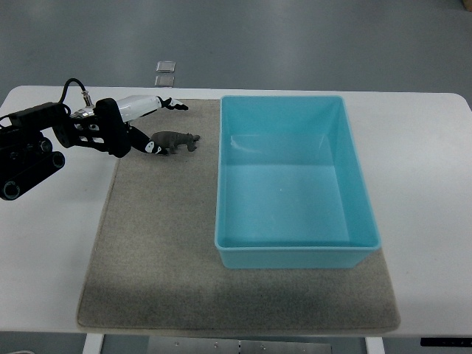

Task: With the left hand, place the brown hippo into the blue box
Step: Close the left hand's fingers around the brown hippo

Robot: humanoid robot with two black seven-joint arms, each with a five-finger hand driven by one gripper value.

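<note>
A small brown hippo (176, 140) stands on the grey mat (162, 243), just left of the blue box (295, 254). The box is open and holds nothing. My left hand (155, 125) comes in from the left edge and sits right beside the hippo's left end. Its fingers are spread, one finger (172, 104) reaching out above and behind the hippo, a lower fingertip (151, 147) close to the hippo's rear. The hand holds nothing.
The mat lies on a white table (51, 243). Two small square tiles (165, 72) lie on the floor beyond the table's far edge. The black arm links (29, 158) sit over the table's left part.
</note>
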